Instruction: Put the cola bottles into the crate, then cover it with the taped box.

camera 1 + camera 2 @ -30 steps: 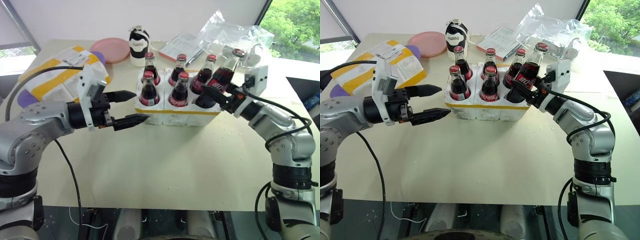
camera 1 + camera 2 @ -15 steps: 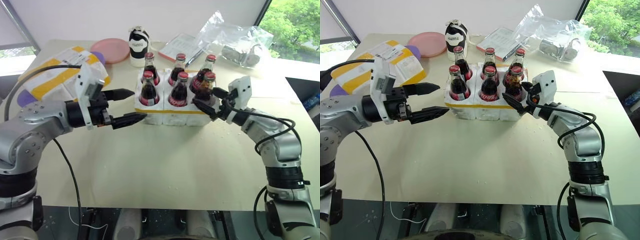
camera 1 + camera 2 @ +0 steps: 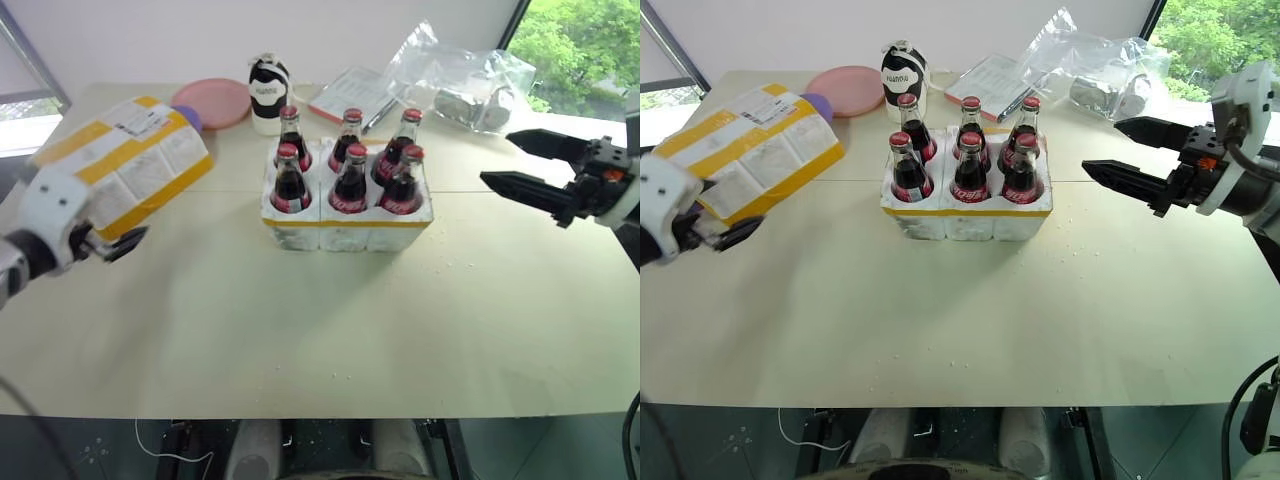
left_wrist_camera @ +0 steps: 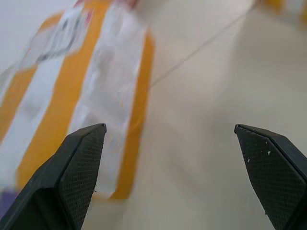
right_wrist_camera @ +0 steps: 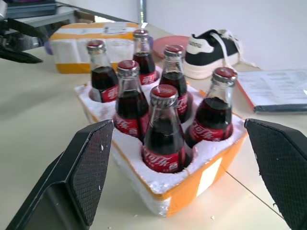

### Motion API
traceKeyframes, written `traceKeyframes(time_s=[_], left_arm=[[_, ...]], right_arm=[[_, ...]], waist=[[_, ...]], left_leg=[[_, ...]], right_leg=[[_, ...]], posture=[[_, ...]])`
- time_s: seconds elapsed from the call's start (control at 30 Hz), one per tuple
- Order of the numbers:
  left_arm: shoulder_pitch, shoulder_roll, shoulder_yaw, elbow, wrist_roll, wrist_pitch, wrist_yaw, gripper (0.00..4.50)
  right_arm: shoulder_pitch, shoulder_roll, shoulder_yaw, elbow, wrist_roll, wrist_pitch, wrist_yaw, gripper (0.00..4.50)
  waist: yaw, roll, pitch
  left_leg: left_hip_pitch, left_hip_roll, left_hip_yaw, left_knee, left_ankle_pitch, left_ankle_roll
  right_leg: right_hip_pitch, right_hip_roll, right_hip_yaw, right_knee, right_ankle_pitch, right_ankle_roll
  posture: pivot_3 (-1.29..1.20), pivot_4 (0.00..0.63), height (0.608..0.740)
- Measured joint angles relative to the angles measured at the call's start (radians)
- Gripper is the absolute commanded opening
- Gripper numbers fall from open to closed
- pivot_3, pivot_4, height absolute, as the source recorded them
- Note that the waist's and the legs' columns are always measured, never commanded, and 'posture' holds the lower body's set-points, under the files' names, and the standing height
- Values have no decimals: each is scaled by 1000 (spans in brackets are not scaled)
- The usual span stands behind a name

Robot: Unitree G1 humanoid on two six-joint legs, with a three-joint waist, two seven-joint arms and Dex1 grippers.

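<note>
Several cola bottles with red caps stand upright in the wells of the white crate at the table's middle. The taped box, white with yellow bands and a label, lies at the left. My left gripper hangs open just in front of the box's near end, nothing between its fingers; the left wrist view shows the taped box ahead of them. My right gripper is open and empty, well to the right of the crate, pointing toward it. In the right wrist view the bottles fill the crate.
Behind the crate sit a pink plate, a black-and-white shoe, a booklet and a clear plastic bag. A purple object peeks out behind the taped box. Bare tabletop lies in front of the crate.
My right gripper set the last bottle into the crate, opened and drew back to the right. My left gripper swung away from the crate to the taped box's near end.
</note>
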Motion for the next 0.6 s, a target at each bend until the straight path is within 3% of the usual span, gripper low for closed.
traceKeyframes(time_s=[0.13,0.23,0.6], left_arm=[[118,1,40,81,184,-132,74,4500],[123,1,36,177,293,-210,148,4500],[-189,-32,-251,601,534,-505,367,4500]], right_arm=[[-36,8,20,7,26,10,27,4461],[-51,13,56,-2,33,10,51,4461],[-50,-24,57,-114,142,62,138,4461]], waist=[[4,0,0],[6,0,0],[22,-1,0]], left_leg=[[-3,2,-1,0,0,0],[-4,2,-1,0,0,0],[-4,1,2,0,0,1]], right_leg=[[-3,-1,0,0,0,0],[-4,-1,0,0,0,0],[-5,-1,0,1,1,0]], posture=[[0,150,740],[0,150,740],[0,150,740]])
